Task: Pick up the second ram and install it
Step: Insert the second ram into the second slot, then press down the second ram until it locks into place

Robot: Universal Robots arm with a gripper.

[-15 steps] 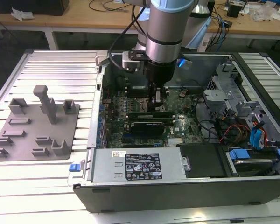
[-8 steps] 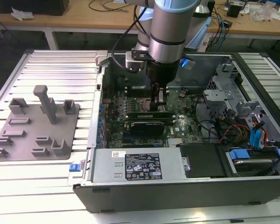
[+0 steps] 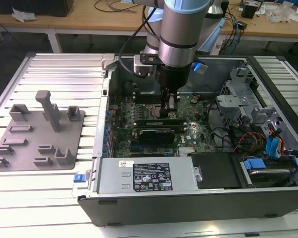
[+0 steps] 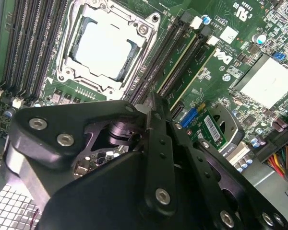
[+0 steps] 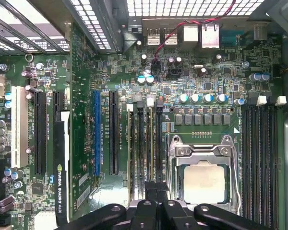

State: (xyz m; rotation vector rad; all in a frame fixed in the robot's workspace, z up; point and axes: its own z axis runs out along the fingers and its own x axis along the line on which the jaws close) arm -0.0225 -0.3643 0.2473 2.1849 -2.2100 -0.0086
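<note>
the gripper (image 3: 168, 105) is down inside the open computer case (image 3: 188, 198), its dark fingers (image 4: 156, 120) drawn together over the bank of memory slots beside the processor socket (image 4: 105, 45). whether anything is pinched between them cannot be told (the tips are hidden behind the gripper's own body in both wrist views). just under the tips, two green sticks sit edge-up in neighbouring slots; the second ram (image 4: 175, 60) appears to be one of them, lying parallel to and just beside the other stick (image 4: 194, 64), both running away from the fingers toward the white latch tabs (image 4: 198, 21). in the first wrist view the same slots (image 5: 146, 143) run straight up from the gripper (image 5: 156, 189), between the socket and the blue expansion slot (image 5: 97, 132).

further out, a black graphics card (image 3: 156, 134) lies across the motherboard (image 3: 139, 106) close to the gripper in the exterior view. the grey power supply (image 3: 144, 176) fills the near edge of the case. well apart, toward the exterior view's left, a grey plastic fixture (image 3: 37, 134) with blocks and posts rests on the slatted table (image 3: 64, 69).
</note>
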